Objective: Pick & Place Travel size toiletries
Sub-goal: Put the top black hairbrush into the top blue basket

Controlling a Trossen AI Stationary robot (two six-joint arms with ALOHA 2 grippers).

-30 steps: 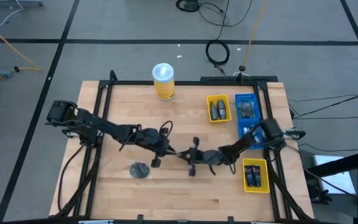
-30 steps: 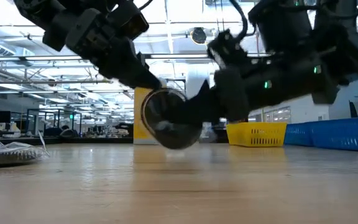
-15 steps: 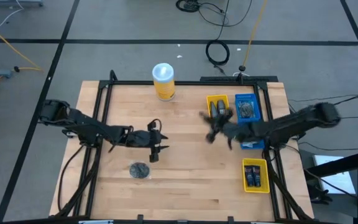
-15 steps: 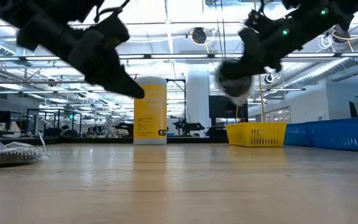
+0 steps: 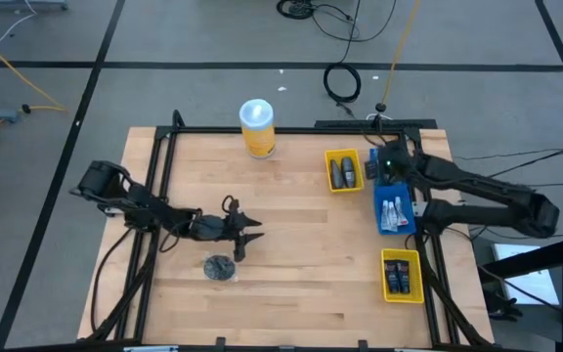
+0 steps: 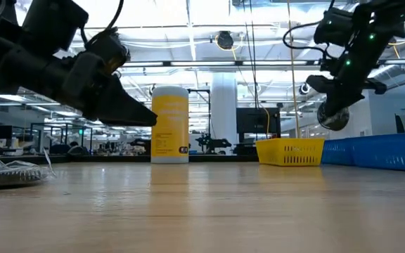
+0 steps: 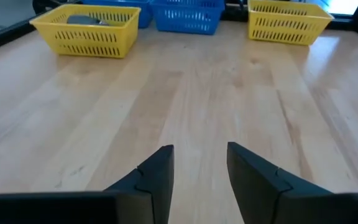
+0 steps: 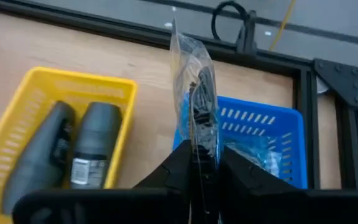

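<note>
Jaws of the right gripper (image 8: 204, 163) pinch a bagged pouch (image 8: 196, 93) above the blue tray (image 5: 392, 191), at two o'clock on the surface; lower before releasing. Left gripper (image 7: 199, 171) open.

No readable text anywhere. Canister (image 6: 169, 124) at table's far edge has dark print on its yellow side, too small to read. Grey bottle (image 8: 94, 144) in yellow tray (image 8: 21, 111) has a pale label w/ tiny print, illegible. White tubes (image 5: 392, 210) in blue tray (image 5: 379, 219) near right edge show red/blue marks, no letters made out. Clear pouch (image 8: 194, 102) contents: nothing legible.
</note>
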